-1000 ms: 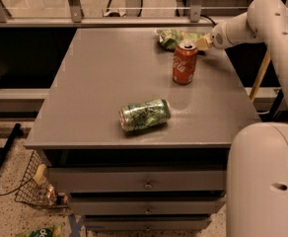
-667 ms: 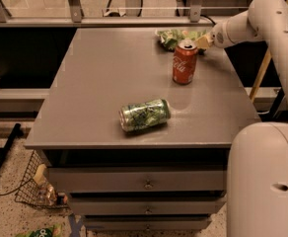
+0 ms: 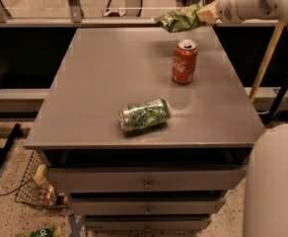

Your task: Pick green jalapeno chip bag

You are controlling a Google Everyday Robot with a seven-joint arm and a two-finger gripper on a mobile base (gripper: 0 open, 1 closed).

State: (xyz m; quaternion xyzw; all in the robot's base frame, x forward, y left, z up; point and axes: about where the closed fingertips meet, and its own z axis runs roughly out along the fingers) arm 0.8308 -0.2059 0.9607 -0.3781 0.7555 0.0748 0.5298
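Note:
The green jalapeno chip bag is a crumpled light green foil bag. It hangs in the air above the far right part of the grey table. My gripper is shut on the bag's right end and holds it clear of the tabletop. The white arm reaches in from the upper right.
A red Coca-Cola can stands upright just below the held bag. A dented green-and-silver soda can lies on its side near the table's front. Drawers sit under the tabletop. A wire basket is on the floor at left.
The chip bag has been lifted off the tabletop at the back and now hangs from my gripper. Both cans have stayed where they were.

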